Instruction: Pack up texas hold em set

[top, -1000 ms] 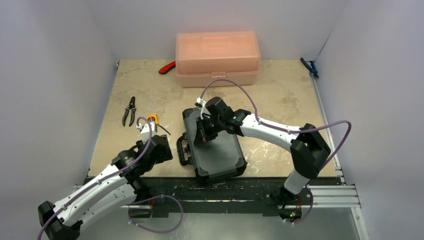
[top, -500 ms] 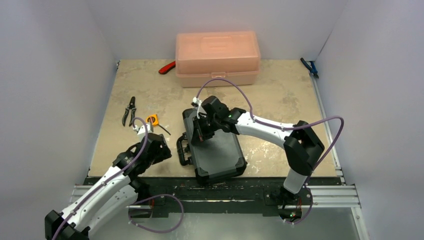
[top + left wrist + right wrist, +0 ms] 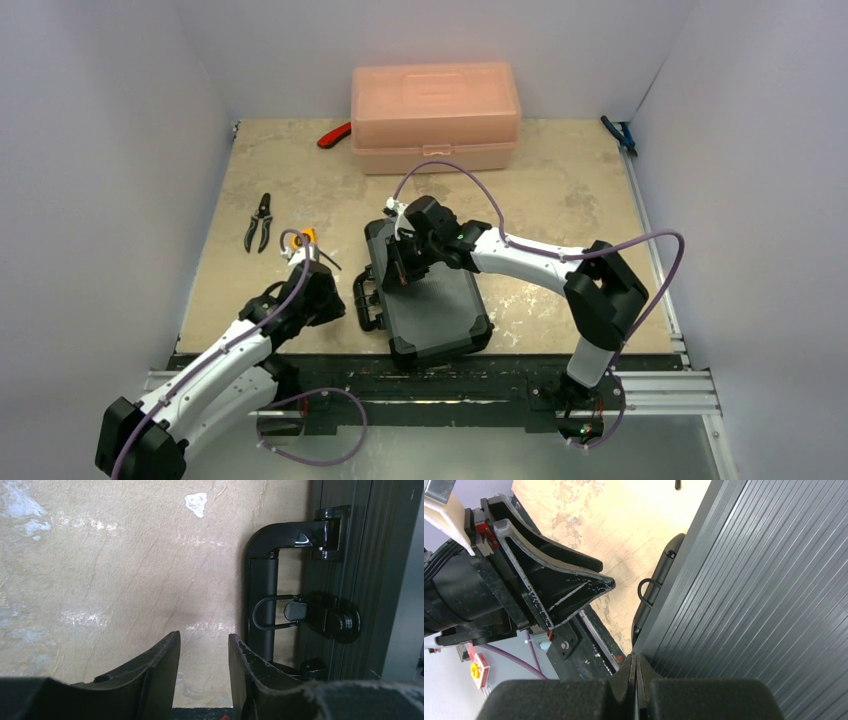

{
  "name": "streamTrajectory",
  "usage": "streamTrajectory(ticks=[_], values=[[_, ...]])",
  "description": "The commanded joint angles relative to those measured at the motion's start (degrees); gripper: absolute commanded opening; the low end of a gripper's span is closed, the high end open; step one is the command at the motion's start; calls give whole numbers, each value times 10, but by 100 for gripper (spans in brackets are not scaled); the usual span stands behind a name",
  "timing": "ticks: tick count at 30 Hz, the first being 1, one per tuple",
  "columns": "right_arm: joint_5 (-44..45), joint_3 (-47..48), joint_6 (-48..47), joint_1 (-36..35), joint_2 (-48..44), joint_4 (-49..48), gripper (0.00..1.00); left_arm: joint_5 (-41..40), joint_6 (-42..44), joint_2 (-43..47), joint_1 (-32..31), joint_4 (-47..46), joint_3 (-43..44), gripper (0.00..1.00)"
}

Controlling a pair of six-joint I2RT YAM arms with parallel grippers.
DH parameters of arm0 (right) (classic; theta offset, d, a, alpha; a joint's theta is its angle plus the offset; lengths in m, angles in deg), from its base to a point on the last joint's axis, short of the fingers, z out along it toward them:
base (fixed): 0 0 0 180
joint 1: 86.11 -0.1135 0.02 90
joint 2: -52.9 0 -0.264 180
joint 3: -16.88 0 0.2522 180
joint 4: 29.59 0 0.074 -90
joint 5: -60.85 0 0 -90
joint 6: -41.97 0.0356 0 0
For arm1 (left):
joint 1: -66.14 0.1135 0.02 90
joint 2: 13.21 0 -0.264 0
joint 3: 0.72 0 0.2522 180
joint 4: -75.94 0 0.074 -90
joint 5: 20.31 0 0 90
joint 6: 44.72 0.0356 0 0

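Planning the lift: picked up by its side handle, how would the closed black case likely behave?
The black case looks rigid, with a ribbed shell, so it probably won't flex. Its handle sits on one long side, so the case would likely swing to hang below it. Lying flat, it should slide, not tip.

Pink box at back (lid shut), red tool beside; pliers left.
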Motion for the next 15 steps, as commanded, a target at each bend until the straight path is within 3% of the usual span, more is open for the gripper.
streamTrajectory(ticks=[1,6,15], values=[[34,-30,-28,-2,15,22,0,6,13,-8,5,-36,0,38],[38,-34,-33,-2,13,24,0,16,4,-34,6,-56,0,35],[32,-36,-41,-2,16,30,0,44,-2,-100,5,-135,-12,18]])
